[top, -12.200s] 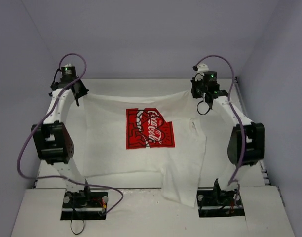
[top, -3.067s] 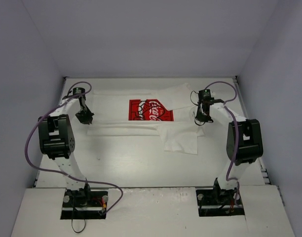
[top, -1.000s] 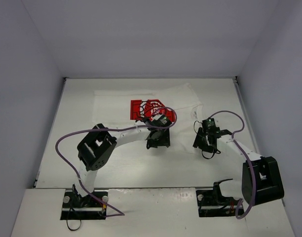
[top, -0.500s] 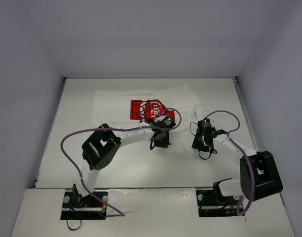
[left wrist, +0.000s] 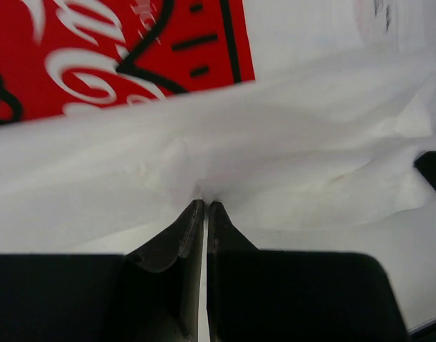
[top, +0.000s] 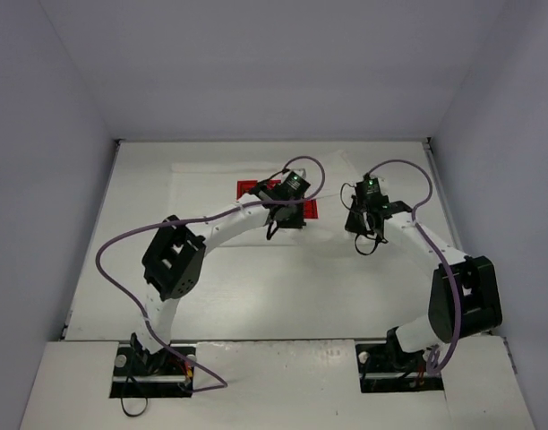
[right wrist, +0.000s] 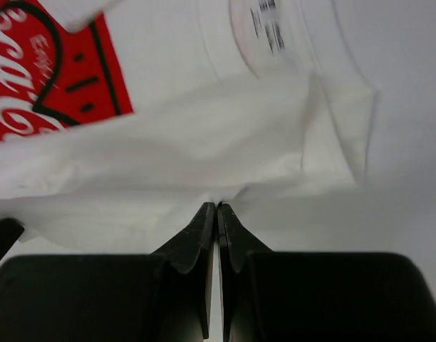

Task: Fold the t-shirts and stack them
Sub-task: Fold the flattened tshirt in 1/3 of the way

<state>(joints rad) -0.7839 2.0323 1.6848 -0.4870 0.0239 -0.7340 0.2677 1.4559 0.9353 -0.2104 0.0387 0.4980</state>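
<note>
The white t-shirt [top: 211, 184] lies folded at the back of the table, its red graphic [top: 254, 189] partly covered by my left arm. My left gripper [top: 283, 218] is shut on the shirt's near fold, just in front of the graphic. In the left wrist view the gripper [left wrist: 205, 204] pinches a raised ridge of white fabric [left wrist: 289, 135], with the red graphic [left wrist: 97, 57] beyond it. My right gripper [top: 359, 224] is shut on the same fold near the shirt's right side. The right wrist view shows that gripper [right wrist: 216, 206] gripping white cloth [right wrist: 204, 149], with the neck label [right wrist: 268, 25] ahead.
The white table [top: 256, 287] is ringed by grey walls, with a raised edge at the right [top: 453, 224]. Purple cables [top: 122, 251] loop off both arms. Each wrist view catches the other gripper's dark tip at its edge [left wrist: 433, 167] [right wrist: 1, 235].
Both grippers closed on the shirt's near fold and moved toward the back of the table, lifting the white fabric over the lower part of the red graphic.
</note>
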